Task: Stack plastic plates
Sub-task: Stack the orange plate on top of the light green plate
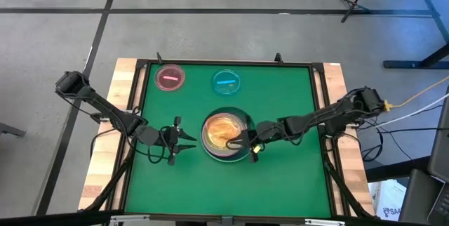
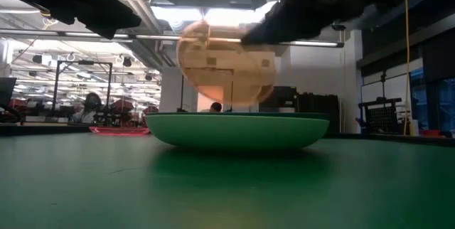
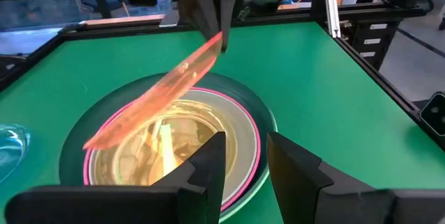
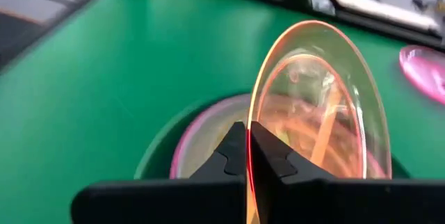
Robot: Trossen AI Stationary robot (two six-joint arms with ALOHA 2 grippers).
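High view — the amber plate is gripped at its rim by the right hand above the stacked large plates mid-counter. Left wrist view — it is held tilted; the left hand is seen parted, empty, nearby.

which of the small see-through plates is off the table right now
The amber plate: the right claw pinches its rim, tilted above the stack. The pink plate and blue plate lie flat.

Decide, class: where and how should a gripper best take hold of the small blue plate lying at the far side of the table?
Grip the blue plate by its thin rim, probably from the near edge. It lies flat on the mat, apart from the pink plate, so fingers must straddle the rim, as the right gripper pinches the amber plate.
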